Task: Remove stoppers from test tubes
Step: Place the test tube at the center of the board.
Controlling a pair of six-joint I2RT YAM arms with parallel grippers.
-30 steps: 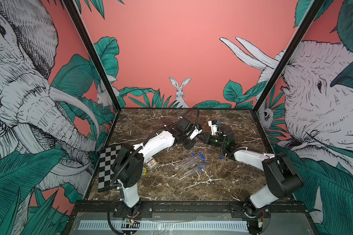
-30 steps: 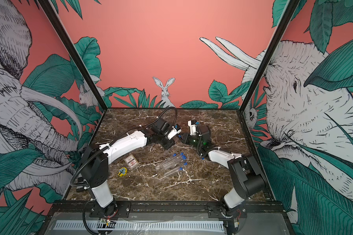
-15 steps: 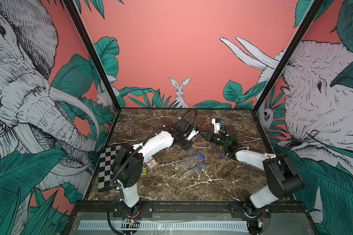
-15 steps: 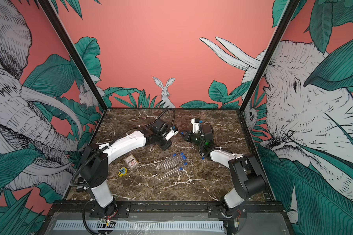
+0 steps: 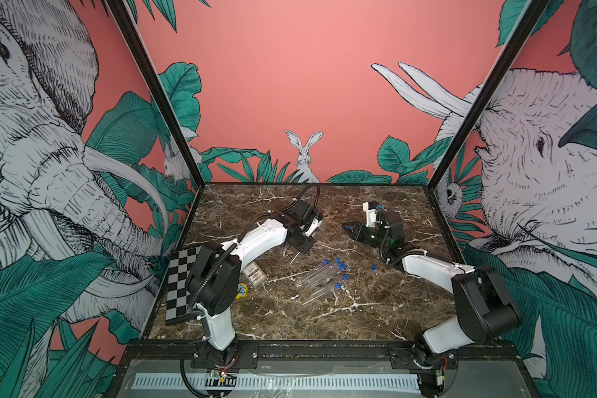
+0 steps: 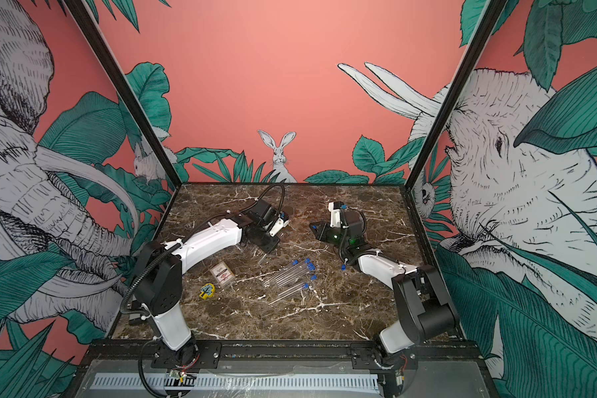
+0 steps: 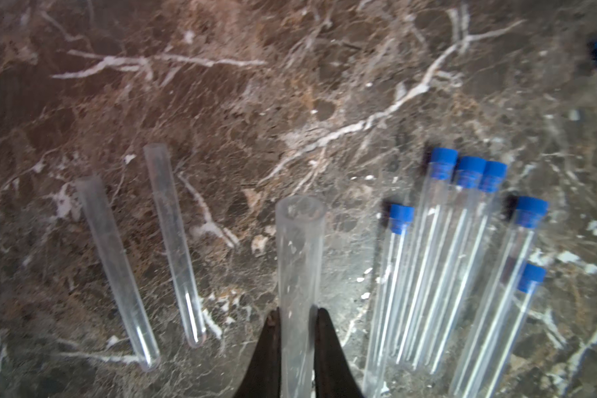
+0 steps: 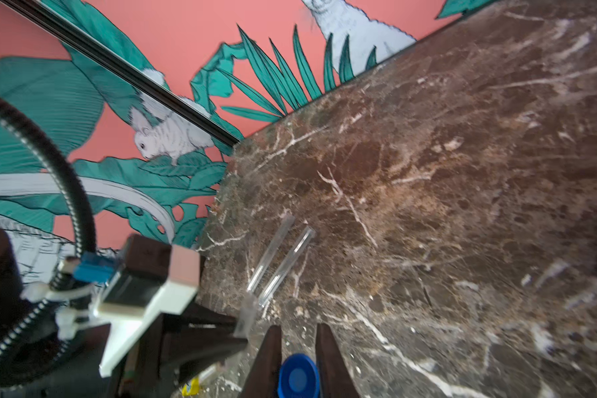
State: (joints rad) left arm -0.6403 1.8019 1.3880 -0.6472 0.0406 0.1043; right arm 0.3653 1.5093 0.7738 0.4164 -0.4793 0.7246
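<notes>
L gripper (image 7: 299, 315) is clamped on one clear test tube (image 7: 300, 255); its mouth is open, no plug in it. R gripper (image 8: 299, 332) is pinched on a blue stopper (image 8: 297, 377), held above the table (image 5: 359, 310), right of centre and towards the far side, well apart from the L one. Six capped tubes (image 5: 324, 275) lie in a loose bundle approx. at table centre, nearer than both grippers, blue ends to the far-right. Two open tubes (image 7: 118, 268) lie flat side by side on the marble, near the L gripper, apart from the bundle. One loose stopper (image 5: 373, 267) lies right of the bundle, close to the R arm (image 5: 428, 268). Card case (image 5: 254, 274) lies left of the bundle.
</notes>
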